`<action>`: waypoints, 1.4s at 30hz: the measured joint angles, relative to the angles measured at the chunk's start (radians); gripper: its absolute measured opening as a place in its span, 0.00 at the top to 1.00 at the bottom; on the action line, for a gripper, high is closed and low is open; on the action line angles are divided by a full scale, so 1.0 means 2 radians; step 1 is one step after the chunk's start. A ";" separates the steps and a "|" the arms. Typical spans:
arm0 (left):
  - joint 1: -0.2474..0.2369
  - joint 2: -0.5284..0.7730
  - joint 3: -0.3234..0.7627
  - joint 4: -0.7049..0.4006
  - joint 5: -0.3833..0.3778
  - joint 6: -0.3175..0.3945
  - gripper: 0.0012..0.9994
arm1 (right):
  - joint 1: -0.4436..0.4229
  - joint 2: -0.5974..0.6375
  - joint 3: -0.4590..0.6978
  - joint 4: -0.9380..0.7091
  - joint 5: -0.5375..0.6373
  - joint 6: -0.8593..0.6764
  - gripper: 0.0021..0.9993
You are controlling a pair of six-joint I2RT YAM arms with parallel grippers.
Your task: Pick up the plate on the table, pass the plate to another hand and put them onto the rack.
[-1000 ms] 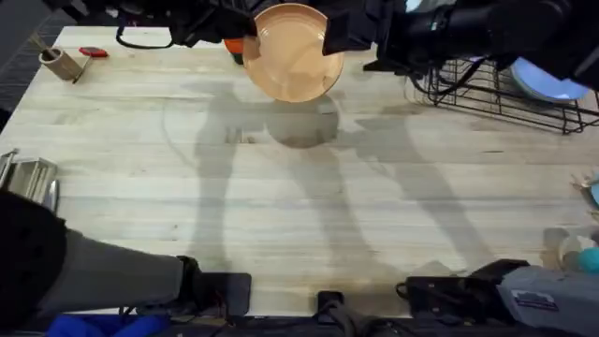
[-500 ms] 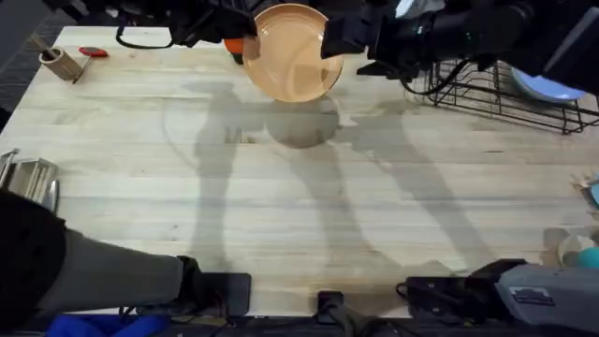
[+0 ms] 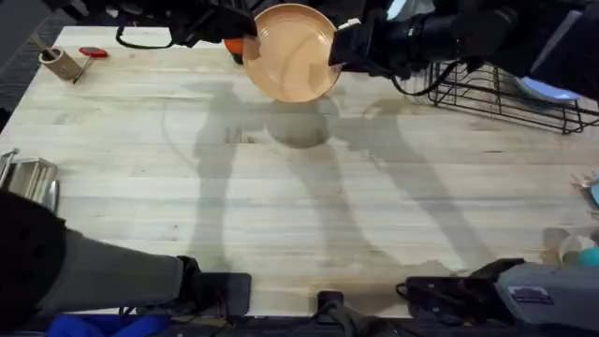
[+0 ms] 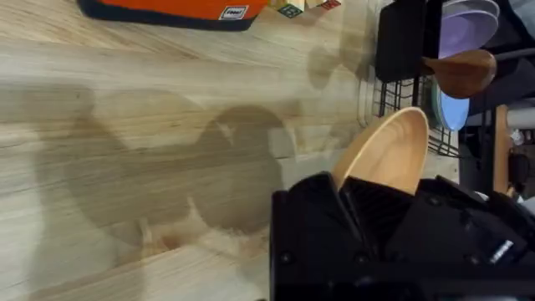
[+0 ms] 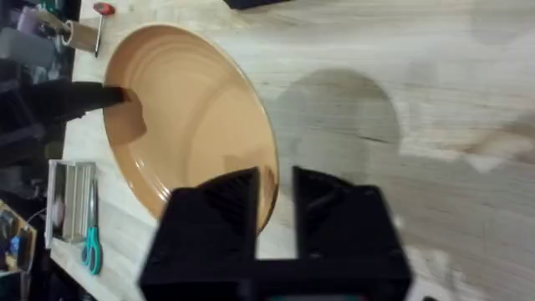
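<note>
Closing in, right hand straddles the plate, left hand gripping it above the table.

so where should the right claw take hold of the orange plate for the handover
On the rim opposite the left claw. The plate is held up off the table, its left edge pinched by the left claw, leaving the right edge free. The right claw should come in from the rack side, one finger on each face of the thin raised rim.

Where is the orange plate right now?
The orange plate is lifted above the table's far middle in the overhead view, held between the left tool and right tool, left of the rack.
</note>
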 joint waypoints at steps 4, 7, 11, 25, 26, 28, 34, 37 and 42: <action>0.000 0.000 0.000 0.000 0.000 0.000 0.96 | 0.000 0.000 0.000 0.000 0.000 0.002 0.97; 0.000 0.000 0.000 0.000 0.000 0.000 0.96 | 0.000 0.000 0.000 0.000 0.000 0.002 0.97; 0.000 0.000 0.000 0.000 0.000 0.000 0.96 | 0.000 0.000 0.000 0.000 0.000 0.002 0.97; 0.000 0.000 0.000 0.000 0.003 -0.005 0.02 | 0.000 0.000 0.000 -0.001 0.002 0.002 0.97; 0.000 0.000 0.000 0.000 0.003 -0.005 0.01 | 0.000 0.000 0.000 -0.001 0.002 0.002 0.97; 0.000 0.000 0.000 0.000 0.004 -0.005 0.01 | 0.000 0.000 0.000 -0.001 0.002 0.002 0.97; 0.004 0.000 0.000 0.000 0.004 -0.005 0.00 | -0.005 0.000 0.000 -0.002 0.006 -0.007 0.97; 0.012 -0.003 0.000 0.000 0.004 -0.003 0.00 | -0.013 0.000 0.000 -0.003 0.006 -0.025 0.97; 0.025 -0.031 0.000 0.000 0.004 0.016 0.00 | -0.027 0.000 0.000 -0.004 0.009 -0.064 0.97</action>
